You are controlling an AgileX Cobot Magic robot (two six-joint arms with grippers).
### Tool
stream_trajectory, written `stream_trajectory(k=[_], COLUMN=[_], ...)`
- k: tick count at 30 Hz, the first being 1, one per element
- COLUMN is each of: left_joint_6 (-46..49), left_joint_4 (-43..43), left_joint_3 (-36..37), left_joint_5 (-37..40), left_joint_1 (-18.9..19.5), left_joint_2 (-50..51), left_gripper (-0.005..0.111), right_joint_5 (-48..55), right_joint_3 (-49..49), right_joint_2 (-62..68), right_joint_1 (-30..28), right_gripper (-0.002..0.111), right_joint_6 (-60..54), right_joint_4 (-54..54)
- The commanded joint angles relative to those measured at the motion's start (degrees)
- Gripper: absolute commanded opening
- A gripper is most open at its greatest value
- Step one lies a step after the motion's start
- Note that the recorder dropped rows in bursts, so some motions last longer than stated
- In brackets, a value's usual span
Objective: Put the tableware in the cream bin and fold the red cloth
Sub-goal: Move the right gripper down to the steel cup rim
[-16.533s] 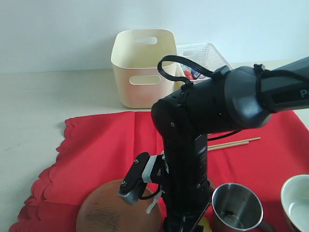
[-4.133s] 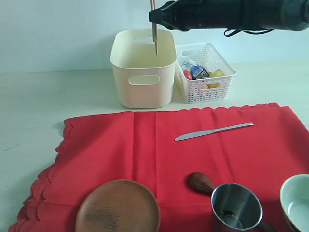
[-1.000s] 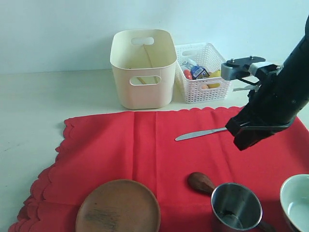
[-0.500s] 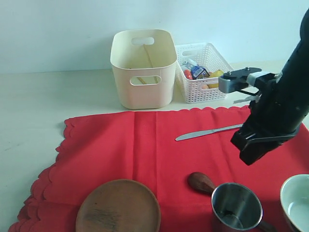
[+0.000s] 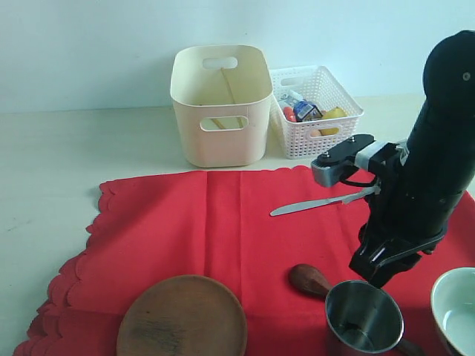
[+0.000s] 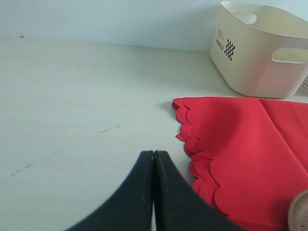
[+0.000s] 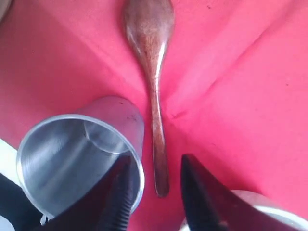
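- Dark brown wooden spoon [image 7: 153,91] lies flat on the red cloth [image 7: 250,96]. Its thin handle end lies well below my right fingers [image 7: 196,187], and its bowl points away from them.
- My right fingers stand partly open, well above that handle end. They hold nothing.
- Shiny steel cup [image 7: 72,159] stands upright, mouth up, its rim close against one of those fingers.
- Silver knife [image 5: 315,205] lies on the cloth beyond my right fingers, toward the cream bin [image 5: 220,104], which stands off the cloth and well apart from them.
- Round brown wooden plate [image 5: 182,319] sits on the cloth well past the spoon's bowl; the pale green-white bowl [image 5: 456,308] is near my right fingers on the other side.
- My left fingers [image 6: 154,166] are pressed tight together and empty, over the bare surface [image 6: 72,120] just beside the cloth's scalloped edge.
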Motion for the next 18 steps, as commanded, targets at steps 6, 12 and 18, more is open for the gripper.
stream_trajectory(k=[6, 12, 18], left_joint_6=[-0.1, -0.1, -0.1], left_joint_4=[0.1, 0.1, 0.1], left_joint_3=[0.2, 0.2, 0.2], left_joint_5=[-0.4, -0.4, -0.4], left_joint_1=[0.2, 0.2, 0.2], left_joint_2=[-0.3, -0.3, -0.3], left_gripper=[0.0, 0.0, 0.0], right_joint_5=[0.7, 0.9, 0.5], right_joint_3=[0.4, 0.4, 0.4], right_joint_2=[5.0, 7.2, 9.2], right_joint_1=[0.1, 0.1, 0.1], right_gripper=[0.042, 0.041, 0.02], right_joint_6=[-0.1, -0.1, -0.1], right_joint_4=[0.9, 0.9, 0.9])
